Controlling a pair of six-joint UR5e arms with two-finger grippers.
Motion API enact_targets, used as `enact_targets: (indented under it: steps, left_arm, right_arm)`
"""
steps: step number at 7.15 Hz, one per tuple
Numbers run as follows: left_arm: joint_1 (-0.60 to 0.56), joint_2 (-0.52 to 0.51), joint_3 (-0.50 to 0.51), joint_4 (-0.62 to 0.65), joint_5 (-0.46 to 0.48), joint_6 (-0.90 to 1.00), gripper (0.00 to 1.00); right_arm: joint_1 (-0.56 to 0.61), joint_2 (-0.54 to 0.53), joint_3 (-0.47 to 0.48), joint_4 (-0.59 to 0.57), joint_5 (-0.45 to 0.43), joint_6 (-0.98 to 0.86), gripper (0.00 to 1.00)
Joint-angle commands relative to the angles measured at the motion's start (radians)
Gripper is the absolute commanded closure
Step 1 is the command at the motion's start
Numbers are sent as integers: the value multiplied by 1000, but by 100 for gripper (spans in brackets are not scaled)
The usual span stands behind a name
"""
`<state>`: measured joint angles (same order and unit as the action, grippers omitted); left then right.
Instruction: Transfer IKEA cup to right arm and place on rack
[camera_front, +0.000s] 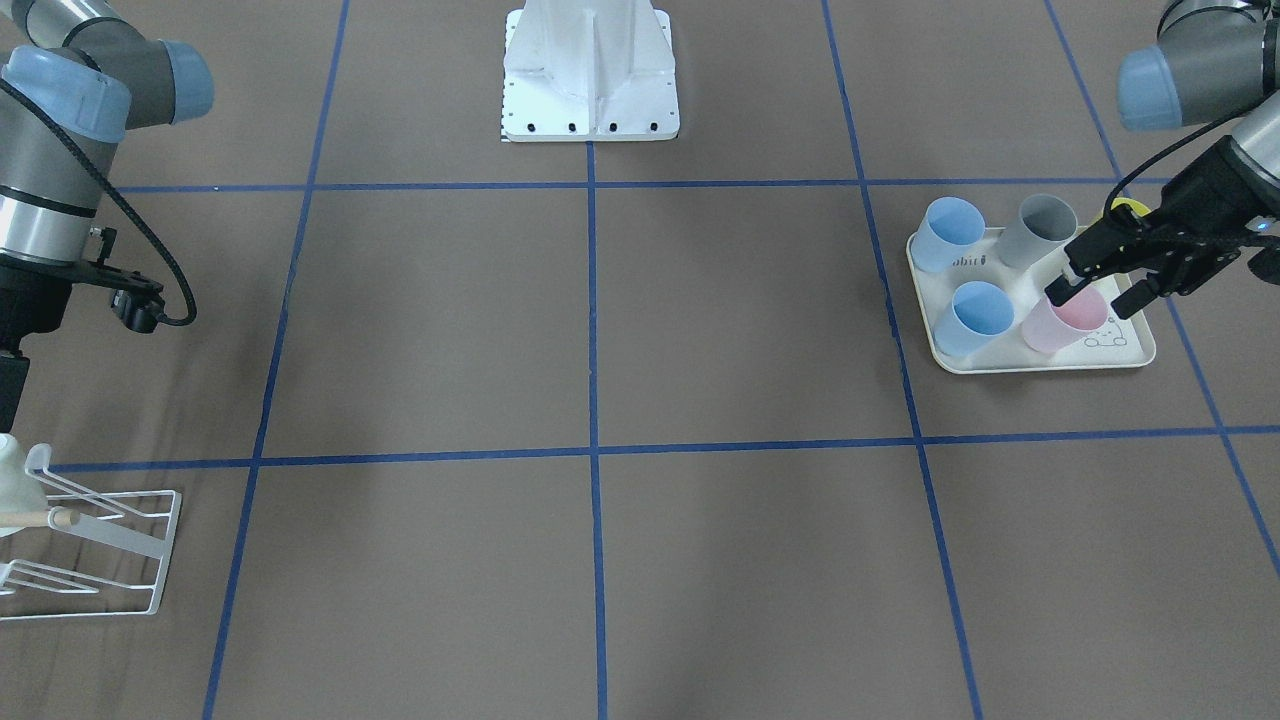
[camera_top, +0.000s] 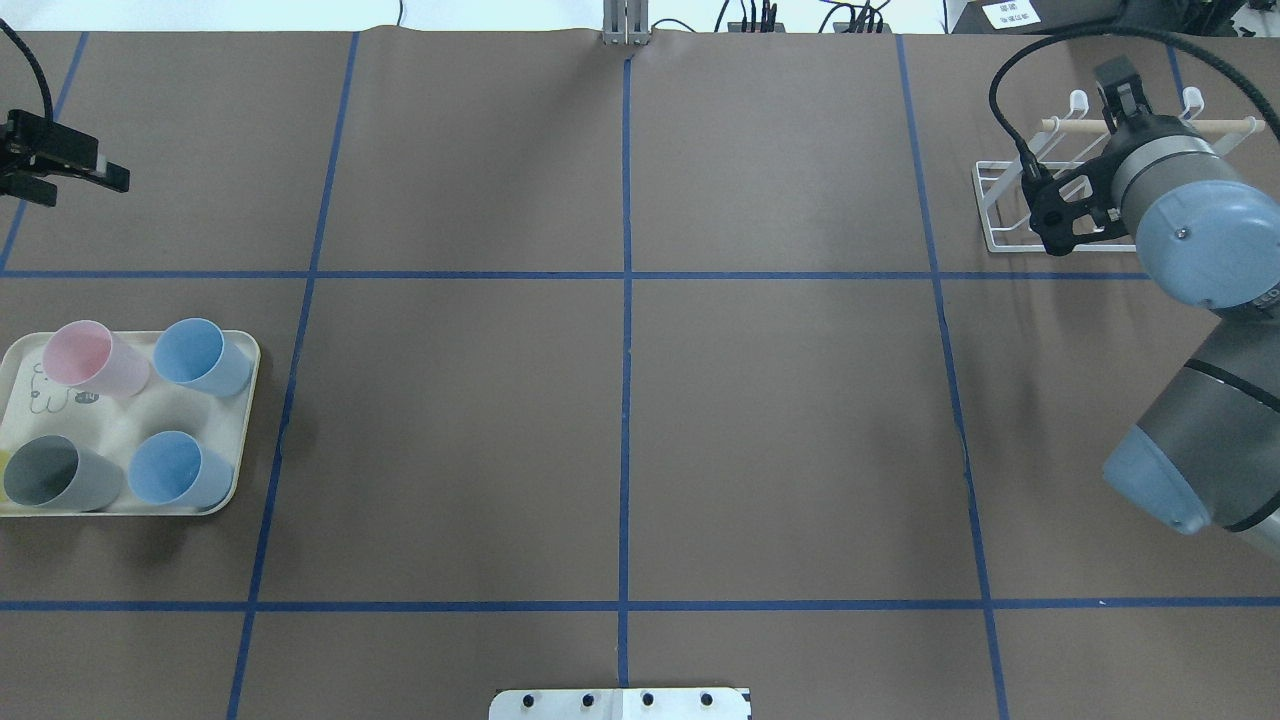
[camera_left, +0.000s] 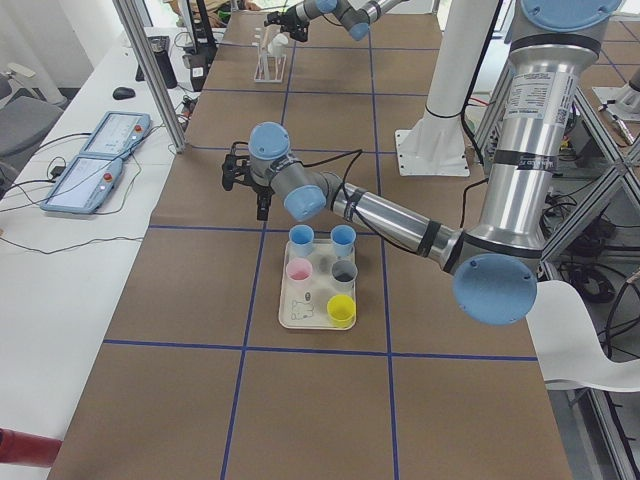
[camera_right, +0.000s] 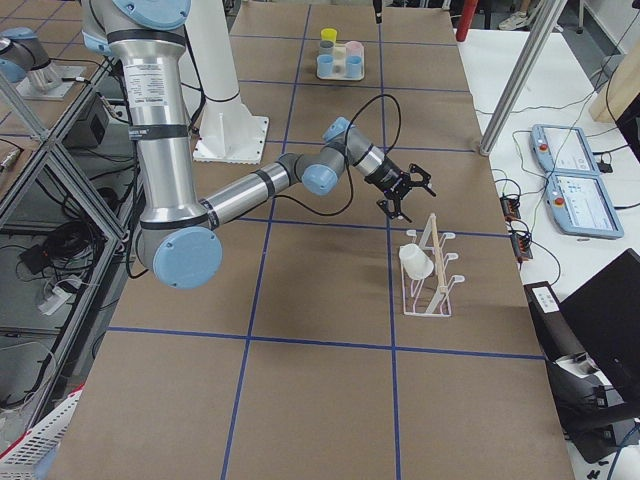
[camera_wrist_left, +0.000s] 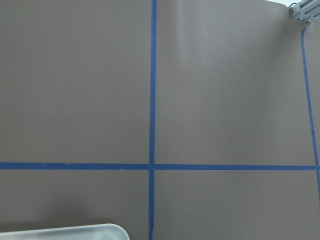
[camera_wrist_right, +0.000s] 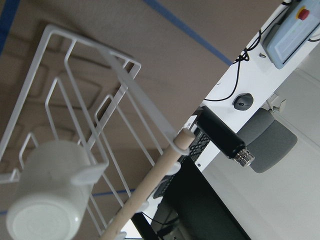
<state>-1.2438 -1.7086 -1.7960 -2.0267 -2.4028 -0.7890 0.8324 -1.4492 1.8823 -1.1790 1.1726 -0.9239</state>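
Several plastic cups stand on a cream tray: a pink cup, two blue cups, a grey cup and a yellow cup. My left gripper hovers open and empty above the table just past the tray's outer side, also seen at the overhead view's left edge as the left gripper. At the other end, the white wire rack carries a white cup on a prong. My right gripper hangs open and empty next to the rack.
The robot's white base plate sits at the table's middle rear edge. Blue tape lines grid the brown table. A side bench with teach pendants runs past the rack's end.
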Motion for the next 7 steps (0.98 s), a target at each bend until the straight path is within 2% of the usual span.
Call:
enact_targets:
  steps: [1, 2, 3, 4, 5, 6, 7]
  left_arm:
    - [-28, 73, 0, 77, 103, 234, 0]
    - [-28, 116, -2, 76, 129, 281, 0]
    - [-26, 176, -2, 65, 129, 321, 0]
    - [-23, 194, 6, 48, 129, 323, 0]
    - [-19, 193, 30, 31, 129, 321, 0]
    - [-16, 198, 77, -37, 129, 312, 0]
    - [24, 198, 133, -120, 131, 259, 0]
  right_arm:
    - [1, 3, 43, 4, 204, 485, 0]
    - [-1, 3, 64, 19, 273, 696, 0]
    - [-1, 1, 64, 92, 344, 929, 0]
    - [-1, 1, 67, 114, 410, 1096, 0]
    - [-1, 1, 69, 114, 483, 1132, 0]
    - [-1, 3, 73, 107, 548, 1163, 0]
    - [-1, 3, 83, 98, 553, 1206, 0]
